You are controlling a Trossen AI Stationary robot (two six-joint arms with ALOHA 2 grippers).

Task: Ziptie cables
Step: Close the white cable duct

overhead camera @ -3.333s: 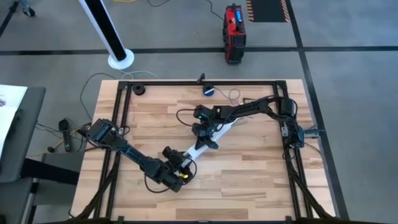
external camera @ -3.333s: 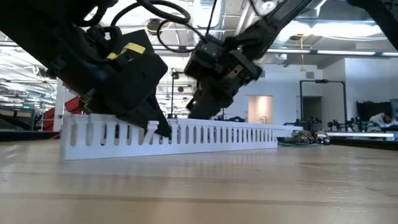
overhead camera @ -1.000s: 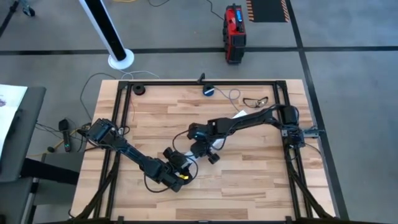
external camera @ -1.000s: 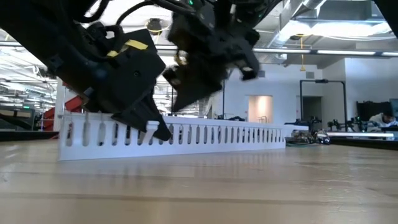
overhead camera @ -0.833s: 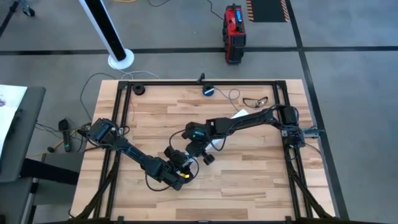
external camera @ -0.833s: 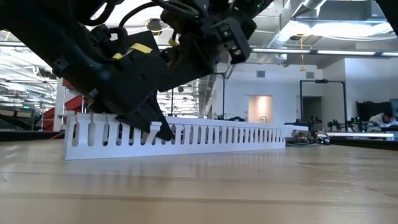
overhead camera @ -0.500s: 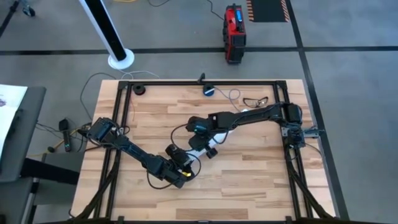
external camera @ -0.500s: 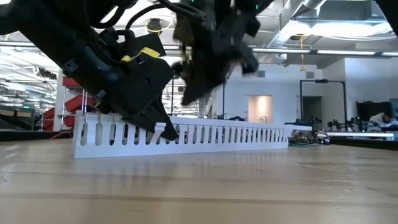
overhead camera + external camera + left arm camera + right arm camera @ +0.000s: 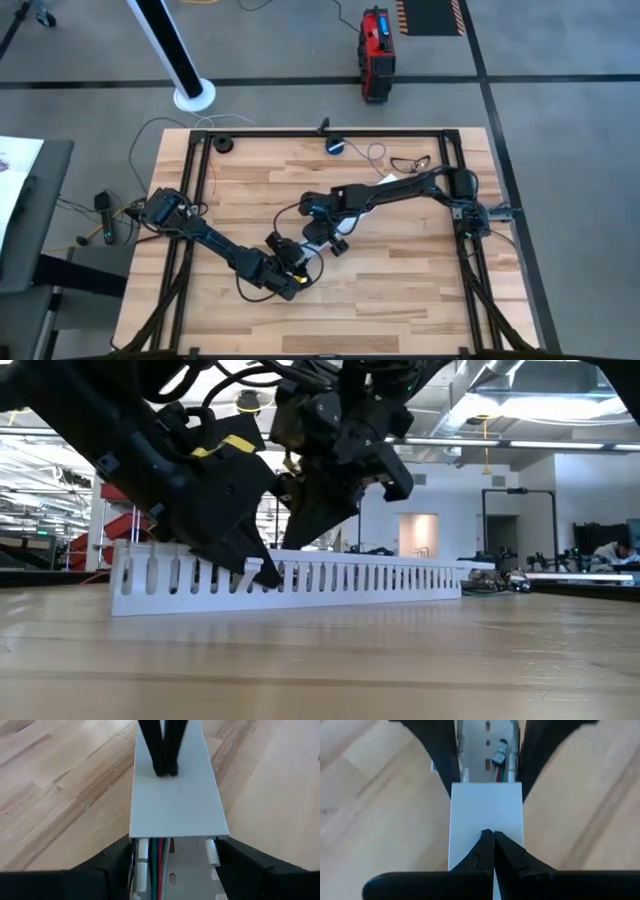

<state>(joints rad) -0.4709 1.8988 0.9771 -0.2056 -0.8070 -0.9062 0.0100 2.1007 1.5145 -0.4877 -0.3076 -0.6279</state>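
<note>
A long white slotted duct (image 9: 350,575) lies on the wooden table with a flat white lid (image 9: 175,795) on it. At its open near end, thin red, green and pale cables (image 9: 155,865) lie inside the channel. My left gripper (image 9: 290,268) straddles that end. My right gripper (image 9: 318,232) is shut, and its fingertips (image 9: 492,850) stand on the lid a short way along the duct. The arms hide most of the duct in the high view. My left gripper pinches the duct's near end between its two fingers, one on each slotted side wall (image 9: 136,862). The fingers slant down onto the duct, which rests on the table. My right gripper presses its shut fingertips (image 9: 162,762) down on the lid's top (image 9: 486,815), slanting from above.
A small round blue-black device (image 9: 336,146) with a pale cord sits at the table's far edge. A dark wire loop (image 9: 410,160) lies at the far right. A black frame (image 9: 200,180) runs round the tabletop. Bare wood lies along the near edge.
My right gripper has lifted off the lid and come down on it again nearer my left gripper, fingers staying shut. The duct has shifted slightly along its length on the table, with my left gripper still holding its near end.
</note>
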